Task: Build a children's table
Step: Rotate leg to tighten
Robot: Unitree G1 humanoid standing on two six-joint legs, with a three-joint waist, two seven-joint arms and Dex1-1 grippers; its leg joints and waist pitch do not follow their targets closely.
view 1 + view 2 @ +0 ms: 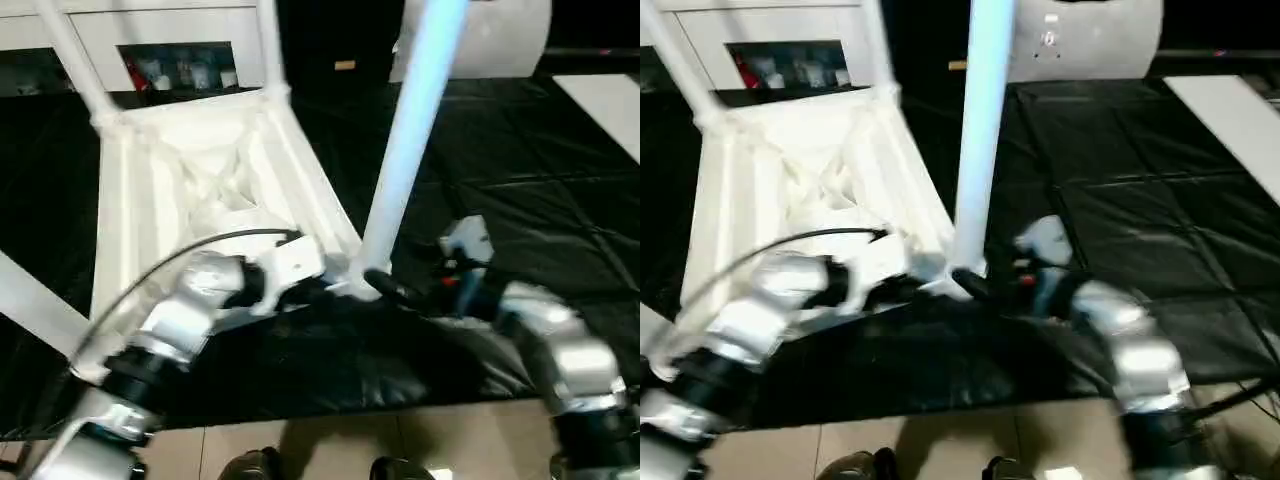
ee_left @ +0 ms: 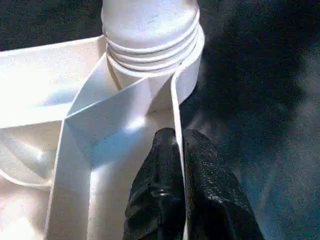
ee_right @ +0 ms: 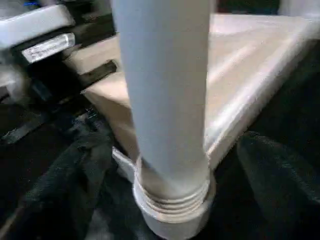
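White plastic tabletop (image 1: 190, 190) lies upside down on a black-covered table; the left pincer (image 2: 176, 150) is clamped on its thin rim wall, just short of the corner socket (image 2: 187, 75); a leg (image 1: 410, 140) stands upright in that socket, its long axis vertical, straight ahead of the right pincer (image 3: 165, 165), whose fingers (image 3: 270, 165) spread wide either side of the leg base, apart from it; other legs (image 1: 75, 60) rise beyond; a white cabinet (image 1: 180, 40) stands behind.

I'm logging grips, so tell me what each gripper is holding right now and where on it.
The left gripper pinches the table top's thin side rim near the corner socket. The right gripper stands open around the leg, holding nothing.
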